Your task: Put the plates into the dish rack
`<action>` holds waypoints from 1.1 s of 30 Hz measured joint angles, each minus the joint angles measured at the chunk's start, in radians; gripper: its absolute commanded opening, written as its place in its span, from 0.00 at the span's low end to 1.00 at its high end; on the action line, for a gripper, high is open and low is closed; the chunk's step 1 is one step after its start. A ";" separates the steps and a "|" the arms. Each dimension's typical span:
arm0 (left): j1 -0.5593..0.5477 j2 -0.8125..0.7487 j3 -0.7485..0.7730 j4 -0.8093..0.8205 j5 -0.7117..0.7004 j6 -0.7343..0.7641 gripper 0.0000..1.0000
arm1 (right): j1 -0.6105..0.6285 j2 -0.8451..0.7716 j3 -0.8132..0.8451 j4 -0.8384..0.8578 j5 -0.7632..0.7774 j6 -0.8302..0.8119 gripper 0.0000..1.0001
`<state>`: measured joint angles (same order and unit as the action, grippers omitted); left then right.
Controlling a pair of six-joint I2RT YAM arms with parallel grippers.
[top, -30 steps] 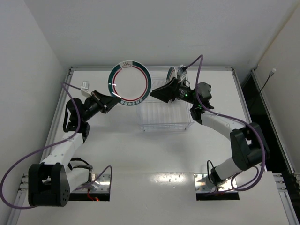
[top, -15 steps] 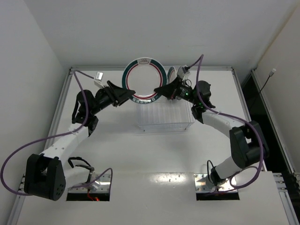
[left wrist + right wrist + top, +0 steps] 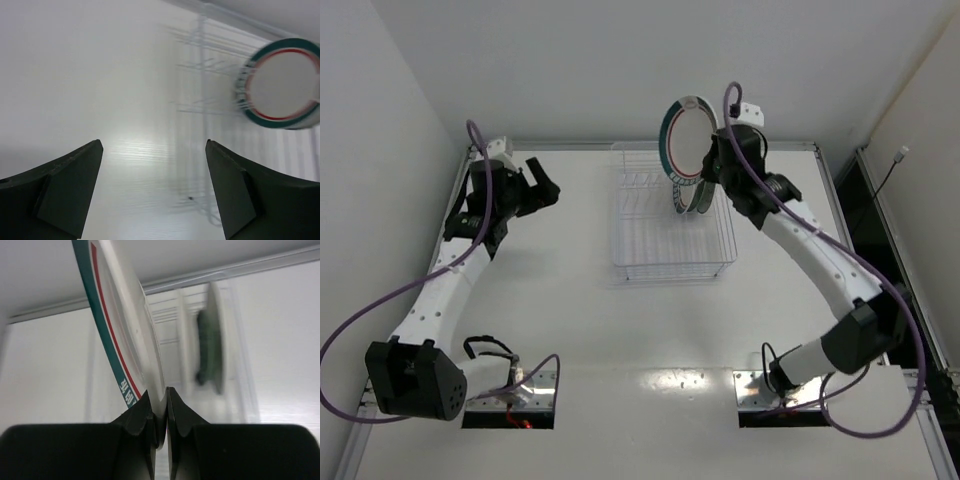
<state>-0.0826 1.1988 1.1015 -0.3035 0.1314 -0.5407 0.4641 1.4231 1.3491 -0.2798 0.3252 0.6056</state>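
The right gripper (image 3: 166, 395) is clamped tight on the lower edge of a white plate (image 3: 682, 135) with a teal rim and a red ring, its two fingers pressed against either face of the plate. The plate is held up on edge in the air, above the far right part of the clear wire dish rack (image 3: 660, 250) and not yet down in a slot. Two more plates (image 3: 212, 350) already stand upright in the rack just beyond it (blurred in the right wrist view, so their pattern is hard to read). The left gripper (image 3: 545, 185) hangs over the far left of the white table (image 3: 580, 320), well apart from the rack, with its jaws spread wide and nothing between them.
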 measured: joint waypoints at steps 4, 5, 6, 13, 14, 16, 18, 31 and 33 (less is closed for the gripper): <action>0.008 -0.064 -0.122 -0.034 -0.176 0.053 0.82 | 0.006 0.190 0.193 -0.153 0.233 -0.047 0.00; 0.010 -0.089 -0.164 -0.034 -0.214 0.063 0.82 | 0.013 0.239 0.237 -0.196 0.278 -0.058 0.00; 0.011 -0.106 -0.188 -0.036 -0.236 0.067 0.82 | 0.021 0.278 0.268 -0.227 0.312 -0.068 0.00; 0.005 -0.173 -0.270 -0.033 -0.375 0.086 0.83 | 0.106 0.531 0.535 -0.380 0.502 -0.128 0.00; 0.004 -0.173 -0.270 -0.029 -0.383 0.087 0.83 | 0.113 0.554 0.556 -0.393 0.519 -0.135 0.00; 0.003 -0.167 -0.270 -0.024 -0.393 0.088 0.83 | 0.120 0.586 0.577 -0.407 0.554 -0.144 0.00; 0.003 -0.156 -0.269 -0.024 -0.404 0.089 0.83 | 0.127 0.607 0.579 -0.420 0.575 -0.150 0.00; 0.003 -0.136 -0.269 -0.023 -0.406 0.088 0.83 | 0.162 0.670 0.628 -0.462 0.637 -0.156 0.00; 0.003 -0.133 -0.269 -0.023 -0.405 0.088 0.83 | 0.161 0.671 0.630 -0.465 0.634 -0.153 0.00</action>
<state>-0.0799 1.0660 0.8330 -0.3267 -0.2737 -0.4526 0.6250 2.0937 1.9789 -0.7444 0.9592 0.4530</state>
